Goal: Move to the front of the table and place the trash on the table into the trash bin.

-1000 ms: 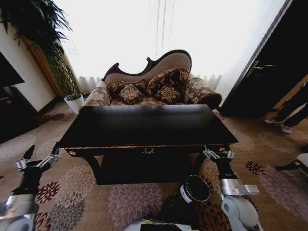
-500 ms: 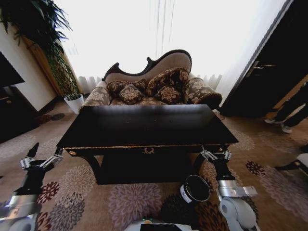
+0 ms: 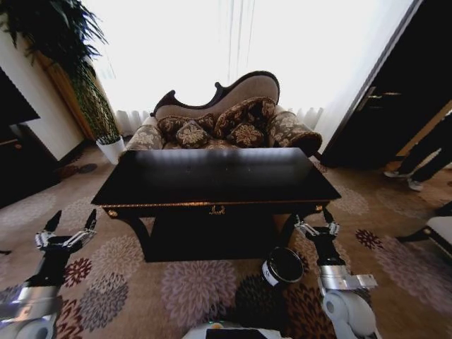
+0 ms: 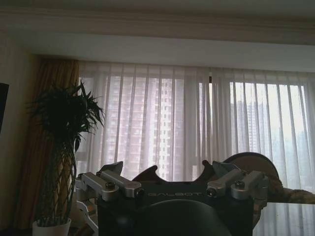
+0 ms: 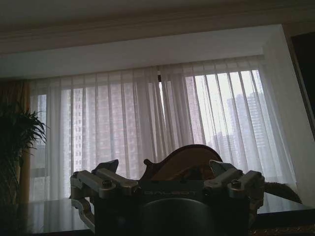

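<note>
The glossy black table (image 3: 212, 176) with gold trim stands straight ahead, in front of the sofa. The trash is out of view. The small round black trash bin (image 3: 283, 265) with a white label sits on the carpet by the table's front right leg. My left gripper (image 3: 70, 222) is open, higher than the table top, left of the table's front left corner. Just right of the bin, at the front right corner, my right gripper (image 3: 318, 227) is open too. Both wrist views show open, empty grippers (image 4: 172, 173) (image 5: 167, 172) facing the curtained window.
A patterned sofa (image 3: 226, 116) stands behind the table. A tall plant in a white pot (image 3: 111, 149) is at the back left, near a dark cabinet (image 3: 14, 134). A person's legs (image 3: 424, 159) stand at the far right by a dark door. Flowered carpet surrounds the table.
The whole head view has shifted a little, so the camera moved. My left gripper has shifted a little at the same height. The right gripper has barely moved.
</note>
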`<state>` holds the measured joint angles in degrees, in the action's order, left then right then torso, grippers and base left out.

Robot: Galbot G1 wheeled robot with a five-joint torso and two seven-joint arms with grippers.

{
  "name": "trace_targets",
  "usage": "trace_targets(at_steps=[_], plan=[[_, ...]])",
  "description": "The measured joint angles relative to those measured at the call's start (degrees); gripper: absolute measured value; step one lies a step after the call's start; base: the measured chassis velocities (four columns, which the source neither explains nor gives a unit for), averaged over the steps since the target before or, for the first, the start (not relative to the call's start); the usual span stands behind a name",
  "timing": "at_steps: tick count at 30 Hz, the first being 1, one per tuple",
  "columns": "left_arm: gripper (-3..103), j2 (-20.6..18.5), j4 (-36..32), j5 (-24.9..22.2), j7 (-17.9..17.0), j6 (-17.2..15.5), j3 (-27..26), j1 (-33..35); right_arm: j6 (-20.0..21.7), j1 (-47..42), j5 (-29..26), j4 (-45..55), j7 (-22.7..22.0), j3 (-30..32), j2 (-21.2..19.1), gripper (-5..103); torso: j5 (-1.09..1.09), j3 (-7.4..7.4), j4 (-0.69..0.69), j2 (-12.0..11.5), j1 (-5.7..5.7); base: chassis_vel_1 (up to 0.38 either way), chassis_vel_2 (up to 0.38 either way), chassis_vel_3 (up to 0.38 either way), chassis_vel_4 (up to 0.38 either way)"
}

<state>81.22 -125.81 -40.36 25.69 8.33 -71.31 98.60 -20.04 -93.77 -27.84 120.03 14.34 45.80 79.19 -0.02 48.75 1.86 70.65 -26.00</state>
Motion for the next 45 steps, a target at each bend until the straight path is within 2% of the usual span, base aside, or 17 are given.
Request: trace_targets(at_steps=[11, 15, 21, 42, 45], plan=[[100, 0.6, 0.7, 0.4, 0.8, 0.5, 1.4, -0.3, -0.5, -0.3, 0.4, -1.0, 0.5, -2.4, 0.6, 100, 0.00, 0.00, 0.02, 0.0, 0.02, 0.258, -0.269, -0.261, 0.270], [100, 0.9, 0.7, 1.0, 0.9, 0.6, 1.9, -0.1, -0.9, -0.1, 0.4, -1.4, 0.8, -2.4, 0.6, 100, -0.02, -0.01, -0.02, 0.0, 0.03, 0.236, -0.245, -0.223, 0.241], [100, 1.1, 0.0, 1.3, 1.1, 0.6, 2.2, 0.1, -1.1, 0.2, 0.4, -1.9, 1.0, -2.4, 0.7, 100, 0.01, 0.01, 0.02, 0.0, -0.03, 0.201, -0.179, -0.230, 0.168], [100, 1.3, -1.7, 1.5, 1.2, 0.9, 1.6, 1.8, -2.3, 1.0, 0.0, -4.2, 1.8, -2.0, 0.2, 100, 0.01, 0.00, 0.01, 0.0, 0.00, 0.206, -0.207, -0.203, 0.210], [100, 1.3, -2.1, 1.1, 1.2, 0.9, 1.5, 2.1, -3.6, 1.3, -0.4, -4.6, 2.8, -2.0, 0.1, 100, -0.03, -0.01, 0.00, 0.0, 0.02, 0.222, -0.229, -0.216, 0.220]])
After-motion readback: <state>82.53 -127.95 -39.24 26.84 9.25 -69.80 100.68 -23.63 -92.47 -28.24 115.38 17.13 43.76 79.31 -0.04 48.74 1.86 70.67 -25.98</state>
